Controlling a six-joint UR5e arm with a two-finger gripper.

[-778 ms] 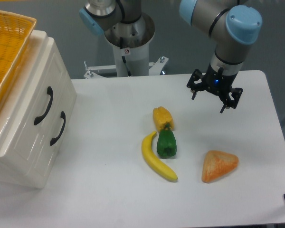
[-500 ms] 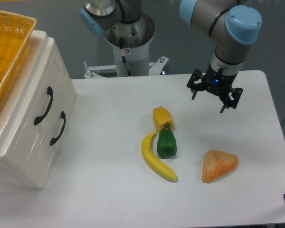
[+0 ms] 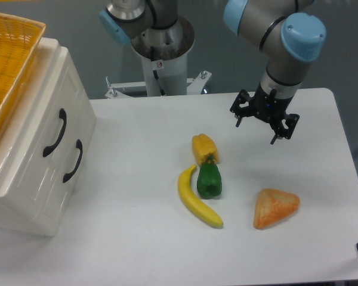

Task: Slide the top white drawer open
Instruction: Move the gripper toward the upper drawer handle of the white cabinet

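Observation:
The top white drawer (image 3: 48,113) is the upper front of the cream cabinet at the left, shut flush, with a curved black handle (image 3: 55,133). Below it the lower drawer (image 3: 68,179) is shut too, with its own black handle (image 3: 73,161). My gripper (image 3: 256,133) hangs over the back right part of the table, far to the right of the cabinet. Its fingers are spread open with nothing between them.
A yellow woven basket (image 3: 9,53) rests on top of the cabinet. Mid-table lie a yellow pepper (image 3: 204,148), a green pepper (image 3: 209,180) and a banana (image 3: 197,198). An orange triangular bread piece (image 3: 275,208) lies to the right. The robot base column (image 3: 164,56) stands at the back.
My gripper has shifted slightly to the left and a little to the front. The drawers and the food have not moved.

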